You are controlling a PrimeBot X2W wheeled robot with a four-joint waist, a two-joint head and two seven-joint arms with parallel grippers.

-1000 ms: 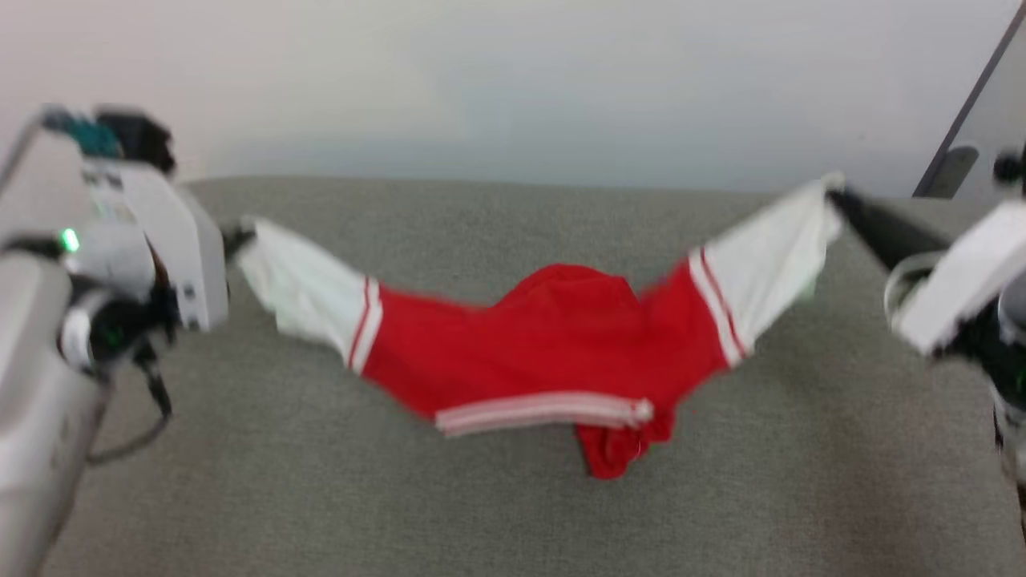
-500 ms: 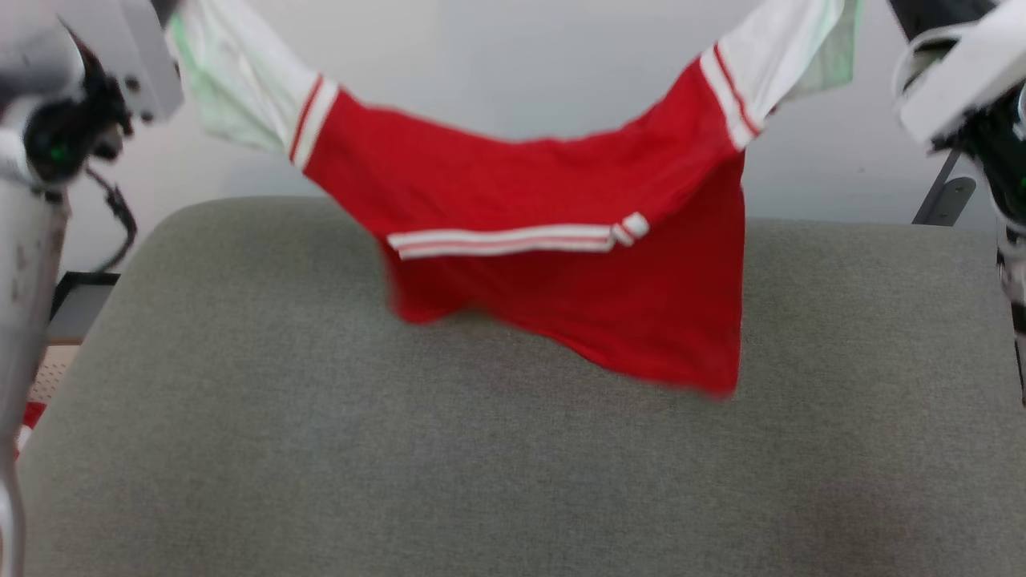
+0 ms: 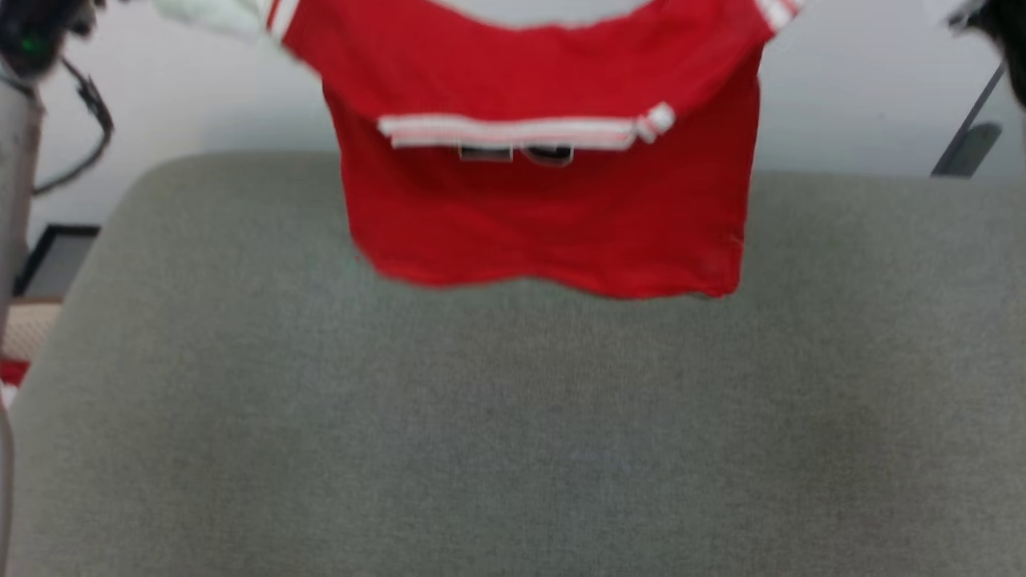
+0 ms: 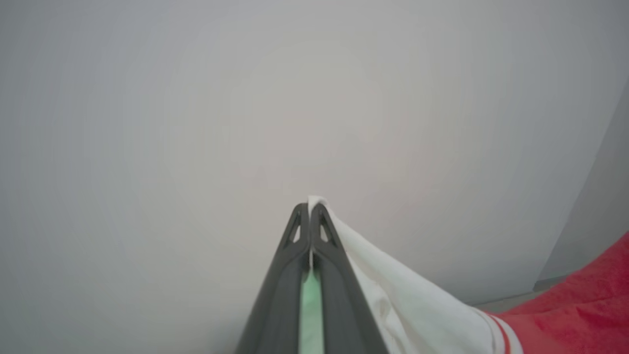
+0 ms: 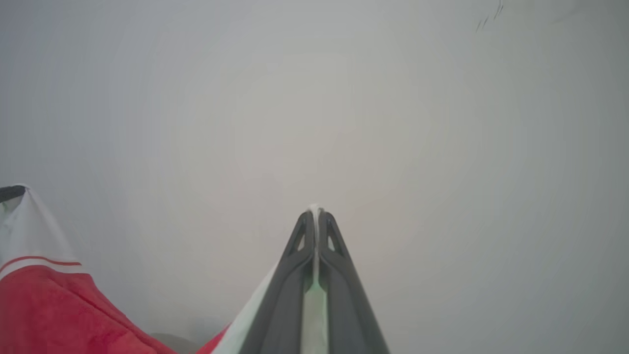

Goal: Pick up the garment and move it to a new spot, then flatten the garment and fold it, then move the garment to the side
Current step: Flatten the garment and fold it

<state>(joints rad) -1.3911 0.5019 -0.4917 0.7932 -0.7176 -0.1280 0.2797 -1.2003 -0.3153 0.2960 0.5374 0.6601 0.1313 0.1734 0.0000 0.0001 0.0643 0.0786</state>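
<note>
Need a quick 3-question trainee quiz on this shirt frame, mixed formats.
1. True or false: the garment is bunched in a heap.
2. Multiple choice: what does the left gripper pinch? A) the red hem B) the white sleeve end C) the striped neckline
3. Fill in: the right gripper is ___ on the garment.

Key: 1 false, it hangs spread between both grippers; 2 B; 3 shut.
</note>
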